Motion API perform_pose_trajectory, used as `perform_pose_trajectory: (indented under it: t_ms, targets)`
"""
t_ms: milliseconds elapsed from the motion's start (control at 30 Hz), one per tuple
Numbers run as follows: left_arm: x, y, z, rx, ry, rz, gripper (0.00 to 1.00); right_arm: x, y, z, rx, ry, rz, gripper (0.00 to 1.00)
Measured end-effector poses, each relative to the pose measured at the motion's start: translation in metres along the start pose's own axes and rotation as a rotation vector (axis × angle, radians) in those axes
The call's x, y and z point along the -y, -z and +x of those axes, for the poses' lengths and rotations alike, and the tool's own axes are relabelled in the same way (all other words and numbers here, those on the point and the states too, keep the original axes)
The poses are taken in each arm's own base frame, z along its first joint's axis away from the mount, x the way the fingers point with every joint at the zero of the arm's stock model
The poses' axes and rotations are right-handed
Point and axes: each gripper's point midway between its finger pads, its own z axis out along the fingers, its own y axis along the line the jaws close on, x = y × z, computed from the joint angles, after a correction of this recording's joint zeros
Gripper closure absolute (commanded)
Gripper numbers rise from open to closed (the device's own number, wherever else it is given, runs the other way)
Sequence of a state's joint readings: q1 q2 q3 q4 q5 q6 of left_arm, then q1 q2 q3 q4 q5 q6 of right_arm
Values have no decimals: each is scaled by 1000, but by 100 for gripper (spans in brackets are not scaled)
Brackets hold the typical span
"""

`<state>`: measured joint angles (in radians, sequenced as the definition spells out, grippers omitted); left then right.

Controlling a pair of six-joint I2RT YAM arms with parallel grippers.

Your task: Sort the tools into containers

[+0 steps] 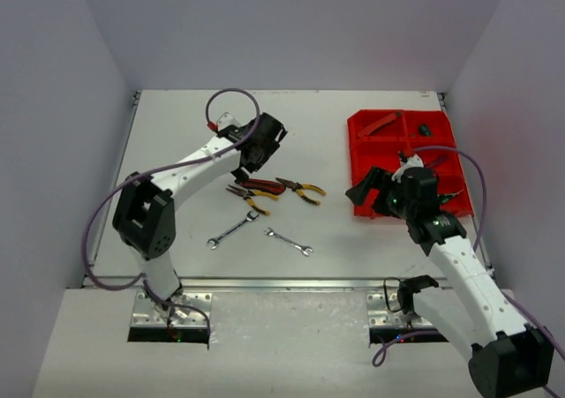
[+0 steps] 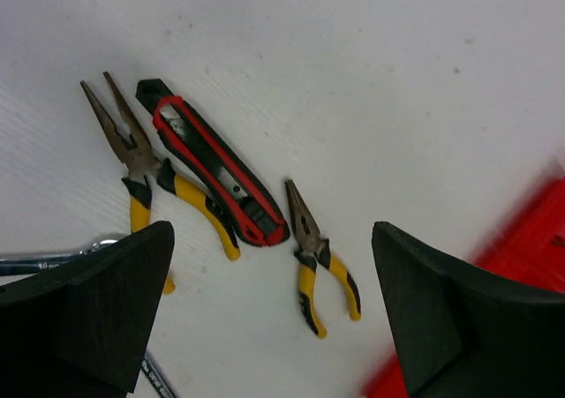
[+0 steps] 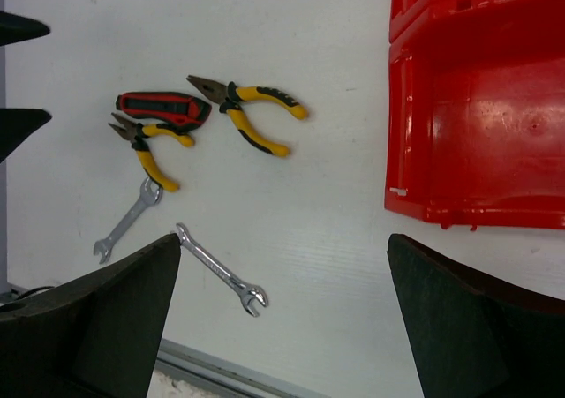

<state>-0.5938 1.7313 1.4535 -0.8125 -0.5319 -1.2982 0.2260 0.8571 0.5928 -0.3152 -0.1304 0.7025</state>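
Observation:
My left gripper (image 1: 252,164) is open and empty, hovering over a cluster of tools: a red-black utility knife (image 2: 212,164), long yellow-black pliers (image 2: 132,164) and smaller yellow-black pliers (image 2: 318,261). In the left wrist view the gripper (image 2: 274,327) has its jaws wide apart. Two silver wrenches (image 1: 232,229) (image 1: 289,241) lie nearer the front. My right gripper (image 1: 388,199) is open and empty by the near left corner of the red compartment tray (image 1: 362,151). In the right wrist view the gripper (image 3: 282,319) is above bare table, with a wrench (image 3: 219,270) by its left finger.
The tray (image 3: 481,107) holds a red item (image 1: 380,123) and a small dark item (image 1: 425,130) in its far compartments. The table's front edge (image 3: 221,371) runs close below the wrenches. White walls enclose the table on three sides.

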Motion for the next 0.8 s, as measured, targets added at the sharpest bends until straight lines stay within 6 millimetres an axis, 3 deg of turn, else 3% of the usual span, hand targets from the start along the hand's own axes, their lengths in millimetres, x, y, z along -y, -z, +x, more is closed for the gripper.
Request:
perform_pose_trajectory:
  t_ms: [133, 233, 367, 800]
  targets:
    - [-23, -47, -1, -6, 46, -201, 22, 1, 19, 2, 62, 14, -22, 1]
    - [-45, -66, -1, -1, 59, -316, 32, -2, 29, -3, 104, 29, -36, 1]
    - [-57, -71, 2, 2, 62, -370, 35, -2, 34, -3, 120, 39, -44, 1]
    - [-57, -95, 21, -31, 52, -396, 48, 7, 33, 10, 88, 41, -25, 1]
